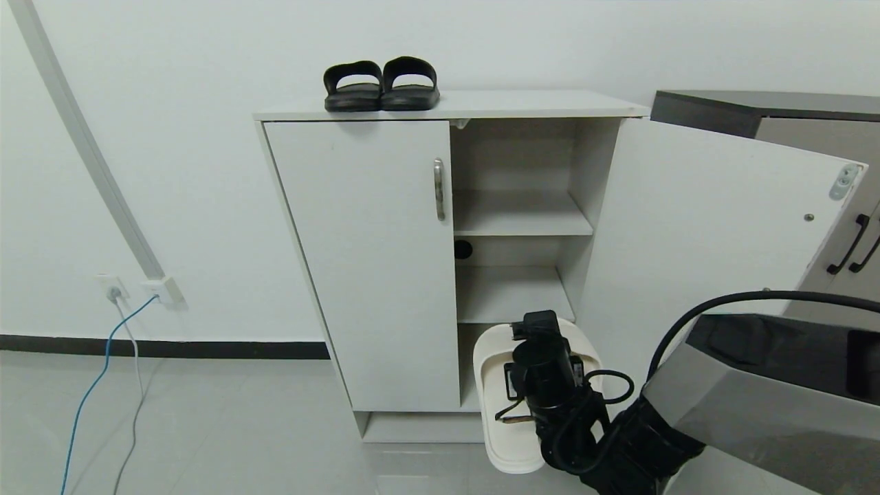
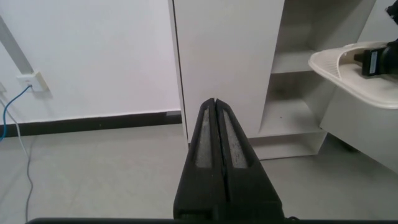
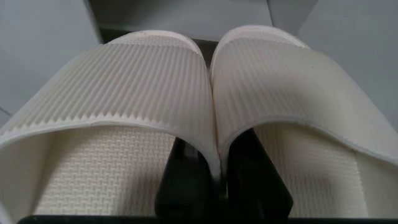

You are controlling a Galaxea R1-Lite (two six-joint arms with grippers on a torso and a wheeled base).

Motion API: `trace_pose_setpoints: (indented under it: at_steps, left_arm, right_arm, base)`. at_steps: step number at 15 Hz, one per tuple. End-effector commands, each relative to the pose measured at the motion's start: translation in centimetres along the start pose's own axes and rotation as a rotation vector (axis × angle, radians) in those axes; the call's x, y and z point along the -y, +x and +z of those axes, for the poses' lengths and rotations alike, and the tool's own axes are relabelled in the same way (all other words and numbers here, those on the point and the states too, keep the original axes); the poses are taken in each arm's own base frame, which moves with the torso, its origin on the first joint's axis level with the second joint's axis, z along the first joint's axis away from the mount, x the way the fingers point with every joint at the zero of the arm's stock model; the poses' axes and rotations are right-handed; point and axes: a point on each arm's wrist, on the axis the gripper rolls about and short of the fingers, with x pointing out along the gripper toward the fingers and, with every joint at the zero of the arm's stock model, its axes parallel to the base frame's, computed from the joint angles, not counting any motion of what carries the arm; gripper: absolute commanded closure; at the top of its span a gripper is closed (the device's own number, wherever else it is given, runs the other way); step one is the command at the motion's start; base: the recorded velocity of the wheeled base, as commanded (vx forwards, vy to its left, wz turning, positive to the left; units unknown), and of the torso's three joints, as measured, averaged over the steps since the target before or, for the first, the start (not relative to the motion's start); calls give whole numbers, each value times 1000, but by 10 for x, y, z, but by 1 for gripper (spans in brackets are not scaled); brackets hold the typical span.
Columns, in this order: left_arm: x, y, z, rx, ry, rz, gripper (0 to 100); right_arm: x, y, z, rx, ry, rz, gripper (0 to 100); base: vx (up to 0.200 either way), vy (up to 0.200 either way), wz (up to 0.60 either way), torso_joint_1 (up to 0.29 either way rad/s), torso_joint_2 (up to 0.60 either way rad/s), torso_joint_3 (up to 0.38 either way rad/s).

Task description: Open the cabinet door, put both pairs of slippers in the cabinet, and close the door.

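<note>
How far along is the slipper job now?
Done: the right door stands open. In hand: the right gripper holds the white slippers at the lower opening, not yet set down. Remaining: the black slippers on the cabinet top, then closing the door. The left gripper is shut, empty.

Black right arm (image 1: 639, 447), arching cable (image 1: 756, 294) (black too), tapered left claw (image 2: 214, 102)

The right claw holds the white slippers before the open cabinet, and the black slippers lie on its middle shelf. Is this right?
No. The head view shows the black slippers on top of the cabinet, not inside it. The right claw does hold the white slippers before the open cabinet.
</note>
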Motion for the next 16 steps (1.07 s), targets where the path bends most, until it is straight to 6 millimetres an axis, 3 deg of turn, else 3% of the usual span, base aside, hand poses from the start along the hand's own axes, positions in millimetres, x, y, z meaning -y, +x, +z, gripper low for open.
trace_pose_setpoints:
  at_steps: [1,16]
  left_arm:
    - [0,0,0,-1,-4,0,100]
    - [0,0,0,-4,-15,0,100]
  right_arm:
    - [-1,8,-12,-18,-18,-11,100]
    - [-1,20,-15,-3,2,-29,100]
  base:
    - [0,0,0,0,0,0]
    - [0,0,0,0,1,-28]
